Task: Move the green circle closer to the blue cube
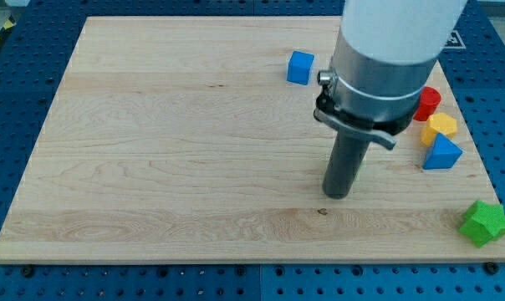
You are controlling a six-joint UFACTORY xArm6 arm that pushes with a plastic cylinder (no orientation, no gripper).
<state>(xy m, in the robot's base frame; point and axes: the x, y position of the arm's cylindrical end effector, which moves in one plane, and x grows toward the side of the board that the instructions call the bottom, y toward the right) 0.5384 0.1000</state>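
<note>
I can read no text, label, brand, number or sign anywhere from here. The wooden bench [152,150] shows only bare grain, and the blocks on it carry no lettering or marks. The arm's pale housing [395,33] above my tip [337,195] is plain too. At the view's top left corner there is a yellow-and-black striped strip [0,35], but it is a pattern, not writing.

Red [427,103], yellow [441,126] blocks, green star [484,222]
</note>
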